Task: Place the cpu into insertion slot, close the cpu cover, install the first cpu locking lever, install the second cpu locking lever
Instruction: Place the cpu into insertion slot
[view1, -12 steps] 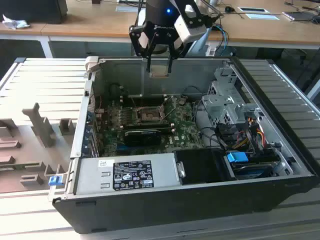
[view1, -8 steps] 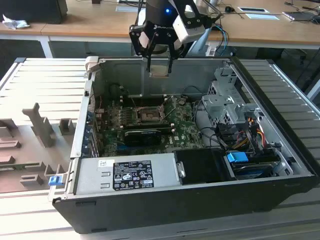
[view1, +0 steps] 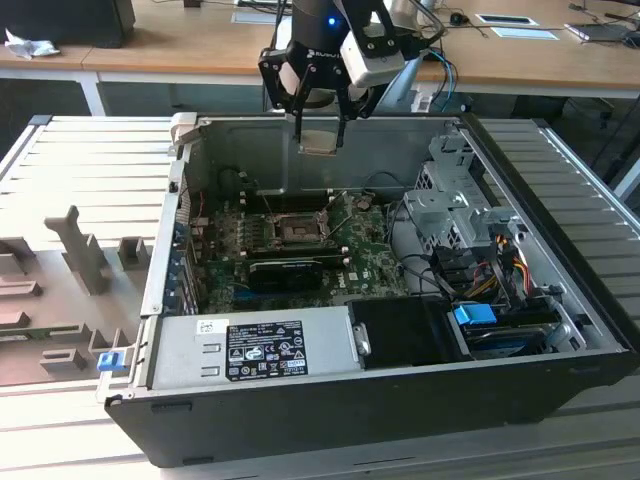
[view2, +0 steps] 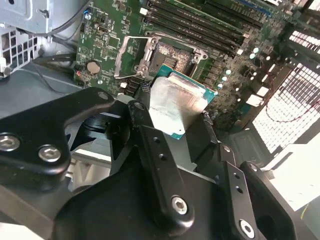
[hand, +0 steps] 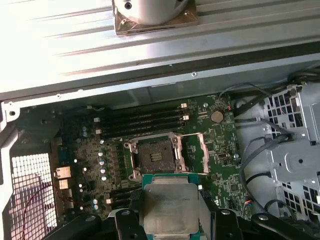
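Observation:
My gripper (view1: 320, 138) is shut on the cpu (view1: 320, 144), a flat silver-grey square chip that hangs above the open computer case near its back wall. Both wrist views show the cpu (view2: 176, 102) (hand: 169, 207) clamped by its edges between the black fingers (view2: 145, 125) (hand: 125, 217). The insertion slot (view1: 298, 230) (hand: 152, 157) (view2: 172, 56) lies below on the green board, dark and uncovered. The cpu cover (hand: 194, 152) (view2: 131, 57) is swung open beside the slot. I cannot make out the locking levers apart from that frame.
A long black card (view1: 285, 270) lies just in front of the slot. A power supply (view1: 255, 345) fills the case front, and a metal drive cage (view1: 455, 210) with cables stands at the exterior view's right. Grey fixtures (view1: 75, 260) sit outside the case at its left.

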